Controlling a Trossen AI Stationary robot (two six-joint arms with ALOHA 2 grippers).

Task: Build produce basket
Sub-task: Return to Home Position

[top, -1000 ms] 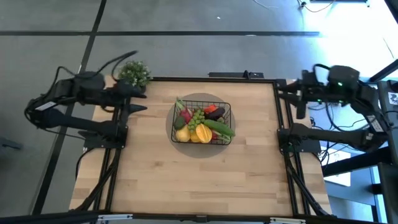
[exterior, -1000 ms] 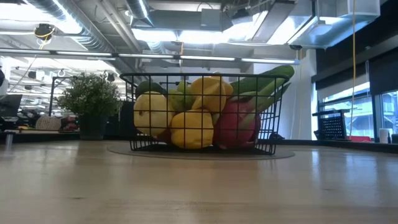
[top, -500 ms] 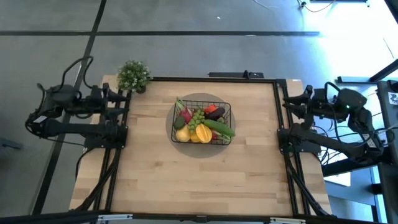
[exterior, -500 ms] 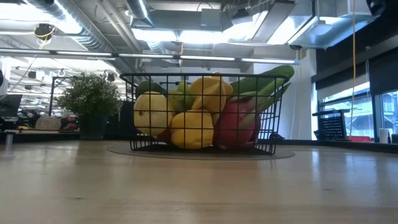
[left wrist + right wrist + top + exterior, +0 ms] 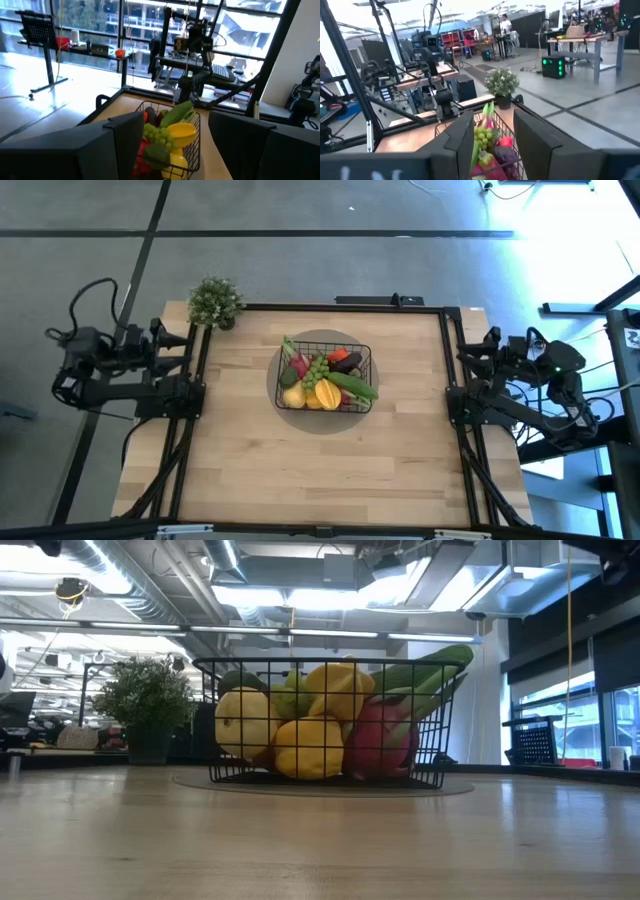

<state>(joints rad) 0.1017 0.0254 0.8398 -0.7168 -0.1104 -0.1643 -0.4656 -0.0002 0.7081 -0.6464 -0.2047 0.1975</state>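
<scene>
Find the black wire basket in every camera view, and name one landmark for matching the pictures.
High view: basket at the table's middle.
Low view: basket at centre.
Left wrist view: basket between the left gripper's open jaws.
Right wrist view: basket between the right gripper's open jaws.
Landmark: the potted plant at the table's corner, absent only from the left wrist view.
</scene>
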